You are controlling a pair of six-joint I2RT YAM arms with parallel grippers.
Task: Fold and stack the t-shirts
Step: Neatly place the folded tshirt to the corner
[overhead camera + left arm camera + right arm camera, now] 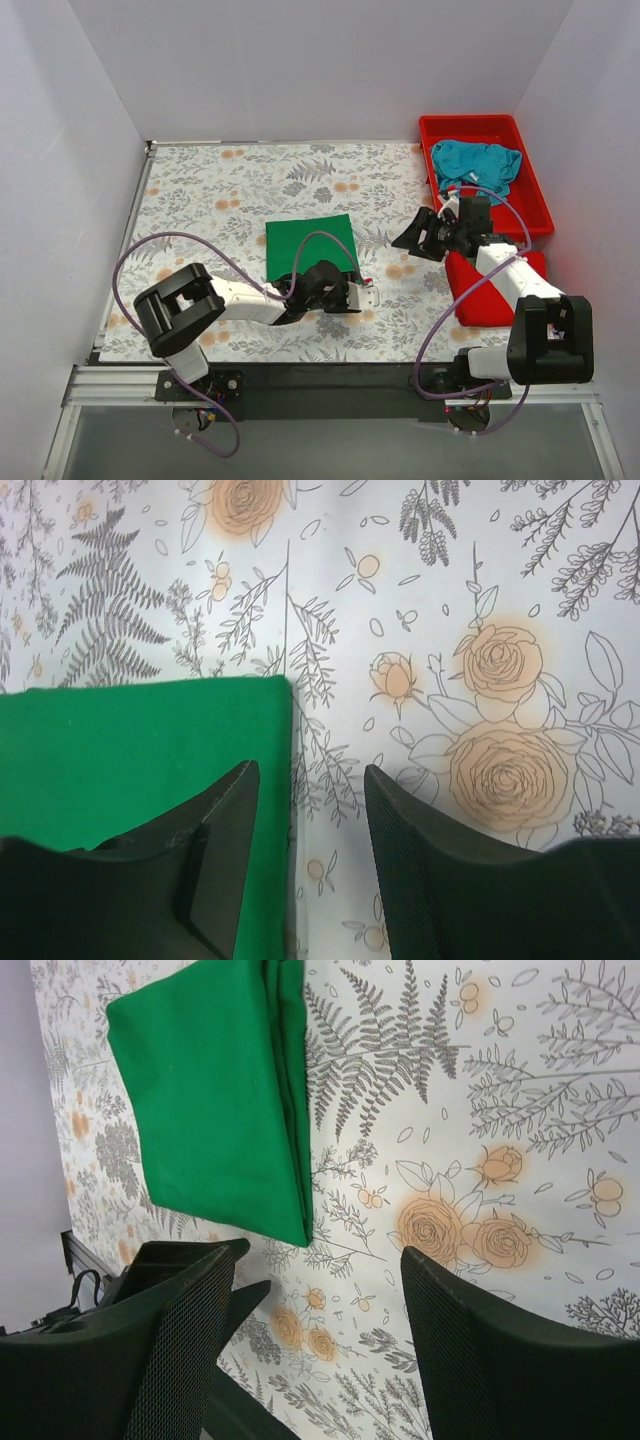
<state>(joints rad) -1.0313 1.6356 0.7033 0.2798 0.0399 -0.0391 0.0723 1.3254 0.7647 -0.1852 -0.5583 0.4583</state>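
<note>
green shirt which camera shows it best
Right wrist: the green shirt fills the upper left of the frame, its layered folded edge clear, only the top cropped. Top external shows it small, near edge hidden by the left arm. Left wrist shows just one corner, partly behind the left claw.

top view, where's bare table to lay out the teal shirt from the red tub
Bare floral cloth lies between the back wall and the folded green t-shirt, and along the left edge. Crowded: the near middle, where the left gripper sits at the shirt's corner, and the right side by the right gripper and red plastic tub.
</note>
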